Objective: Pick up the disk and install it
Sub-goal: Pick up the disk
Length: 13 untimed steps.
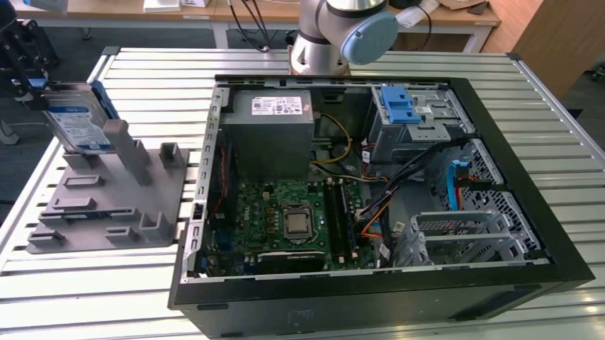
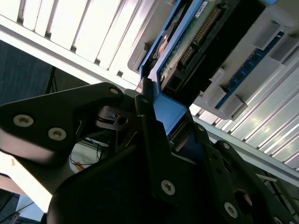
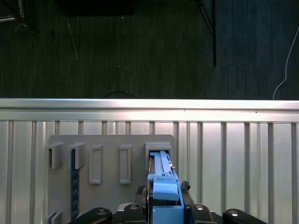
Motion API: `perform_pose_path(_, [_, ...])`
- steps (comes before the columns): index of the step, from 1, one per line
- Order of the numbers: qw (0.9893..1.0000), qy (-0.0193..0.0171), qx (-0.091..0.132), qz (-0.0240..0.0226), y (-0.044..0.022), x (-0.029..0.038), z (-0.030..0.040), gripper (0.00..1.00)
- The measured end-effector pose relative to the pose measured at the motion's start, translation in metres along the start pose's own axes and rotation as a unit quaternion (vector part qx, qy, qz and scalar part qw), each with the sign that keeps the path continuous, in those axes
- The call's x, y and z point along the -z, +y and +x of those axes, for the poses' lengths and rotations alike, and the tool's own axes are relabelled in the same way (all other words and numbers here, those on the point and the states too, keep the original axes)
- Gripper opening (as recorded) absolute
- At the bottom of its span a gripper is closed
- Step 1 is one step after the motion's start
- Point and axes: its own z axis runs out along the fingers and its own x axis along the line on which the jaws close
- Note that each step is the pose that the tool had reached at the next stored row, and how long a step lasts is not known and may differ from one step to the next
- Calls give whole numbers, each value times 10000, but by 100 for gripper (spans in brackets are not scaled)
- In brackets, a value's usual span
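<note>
The disk (image 1: 81,120) stands on edge, slightly tilted, at the far end of the grey fixture plate (image 1: 104,212), on the exterior view's left. Its blue-and-white label faces the camera and its lower end sits among the plate's upright posts. My gripper (image 1: 33,88) is at the disk's upper end. In both wrist views its black fingers (image 2: 148,116) press against the blue bracket (image 3: 164,189) on the disk's edge, so it is shut on the disk. Below it the disk's edge runs down into a slot of the fixture plate (image 3: 110,140).
An open computer case (image 1: 529,234) lies on the slatted metal table (image 1: 151,78) beside the fixture. Inside are a grey power-supply box (image 1: 269,134), a green motherboard (image 1: 293,219), cables and a drive bay with a blue latch (image 1: 402,106). The arm's base (image 1: 326,35) stands behind the case.
</note>
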Motion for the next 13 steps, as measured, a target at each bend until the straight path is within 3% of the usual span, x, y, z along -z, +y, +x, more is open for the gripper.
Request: perform_pose_path(13, [10000,0,0,0,1,133,-2,36])
